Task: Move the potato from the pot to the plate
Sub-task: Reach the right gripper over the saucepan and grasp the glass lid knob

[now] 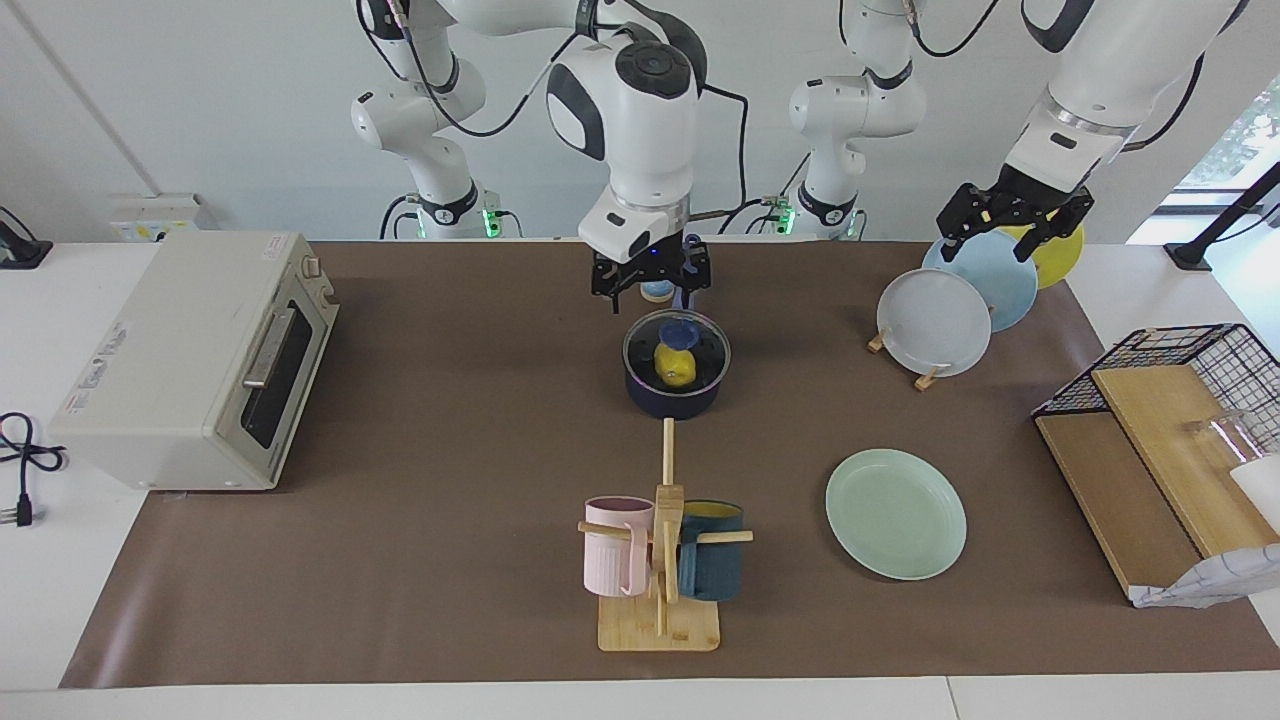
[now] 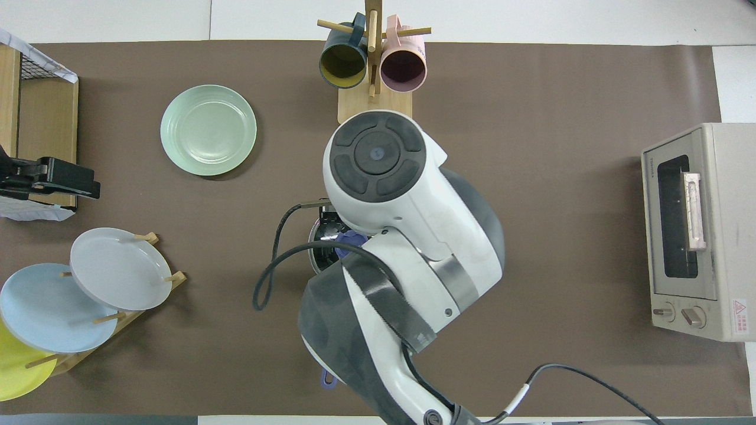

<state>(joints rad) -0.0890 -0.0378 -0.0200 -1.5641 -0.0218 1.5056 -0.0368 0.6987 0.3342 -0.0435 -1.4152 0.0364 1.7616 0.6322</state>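
Above the pot: the reach for the potato is in hand, nothing grasped yet.

From the facing view, the right gripper (image 1: 650,283) hangs over the robot-side rim of the pot (image 1: 677,398), its fingers spread and empty; the potato (image 1: 676,367) lies inside under a clear lid with a blue knob (image 1: 679,331), so the next move probably calls for lifting that lid first. The plate (image 1: 896,513) sits bare on the surface, toward the left arm's end. The left gripper (image 1: 1013,218) waits over the plate rack (image 1: 932,372), fingers spread and empty. From overhead, the right arm hides pot and potato; the plate (image 2: 208,130) lies farther from the robots.
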